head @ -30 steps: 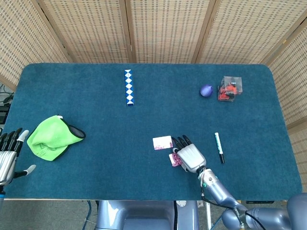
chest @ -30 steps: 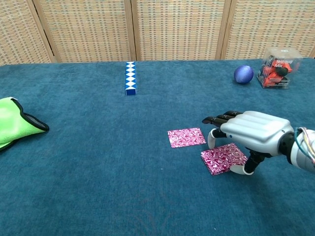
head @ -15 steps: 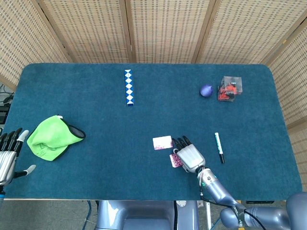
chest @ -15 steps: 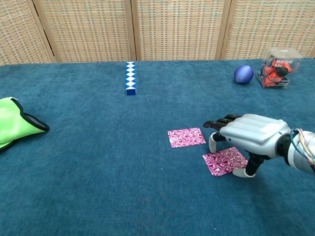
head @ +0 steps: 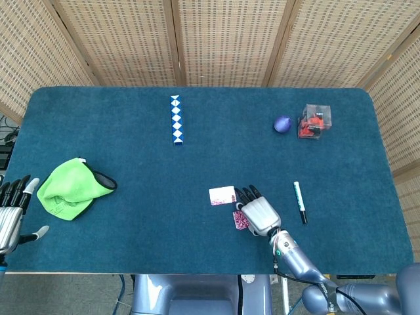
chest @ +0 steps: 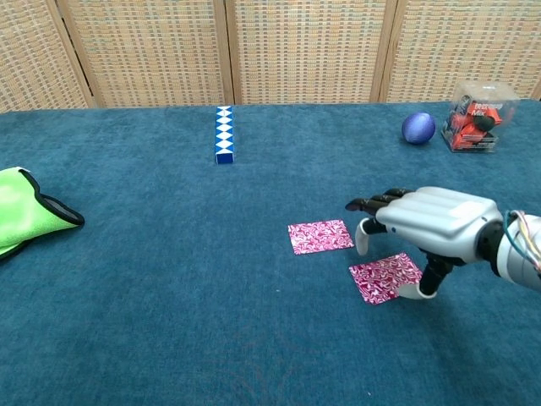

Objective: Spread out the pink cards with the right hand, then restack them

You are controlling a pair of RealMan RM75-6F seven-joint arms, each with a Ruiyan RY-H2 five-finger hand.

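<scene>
Two pink patterned cards lie flat and apart on the blue table. One card [head: 222, 195] [chest: 319, 236] is to the left of my right hand. The other card [head: 239, 220] [chest: 385, 277] lies partly beneath it. My right hand [head: 260, 212] [chest: 431, 222] hovers palm down over that nearer card with its fingers spread and pointing left. Its thumb [chest: 416, 292] reaches down at the card's right edge, and the hand holds nothing. My left hand [head: 10, 214] sits off the table's front left corner, fingers apart and empty.
A blue-and-white snake puzzle [head: 176, 119] [chest: 224, 134] lies at the back. A green cloth [head: 71, 188] [chest: 25, 216] is at the left. A purple ball [head: 282, 124] [chest: 418, 128] and a clear box with a red toy [head: 315, 121] [chest: 478, 117] stand back right. A marker pen [head: 300, 202] lies right of my right hand.
My right hand dipped toward the nearer card and has lifted slightly again. That card slid a little toward the front. The left hand has not moved.
</scene>
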